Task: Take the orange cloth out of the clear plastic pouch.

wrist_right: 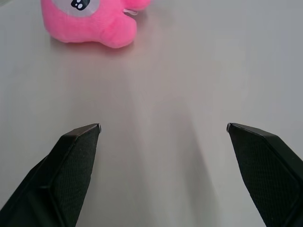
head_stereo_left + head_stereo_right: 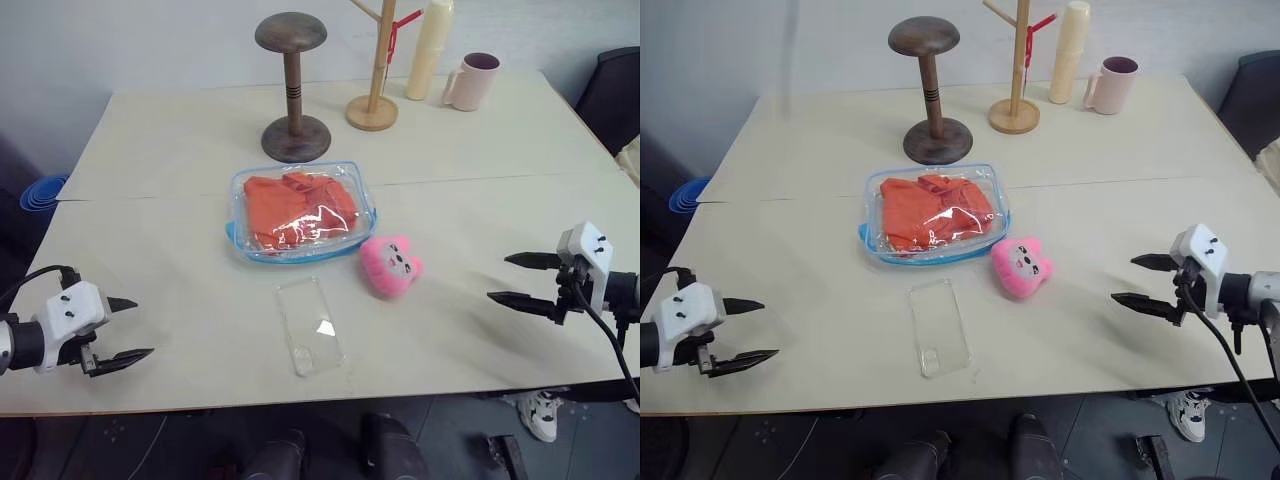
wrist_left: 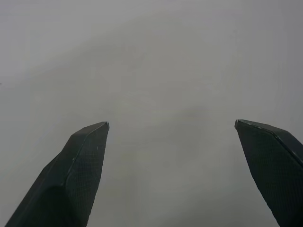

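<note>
Orange cloth lies folded inside the clear plastic pouch, which rests mid-counter with a pink plush toy just beside it. Left hand and right hand hover well apart from the pouch, fingers spread wide, holding nothing.

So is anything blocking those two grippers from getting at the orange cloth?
Only the clear plastic pouch itself: the orange cloth lies inside it. The left gripper has bare table before it. The pink plush sits roughly between the right gripper and the pouch, beside the pouch's near corner.
</note>
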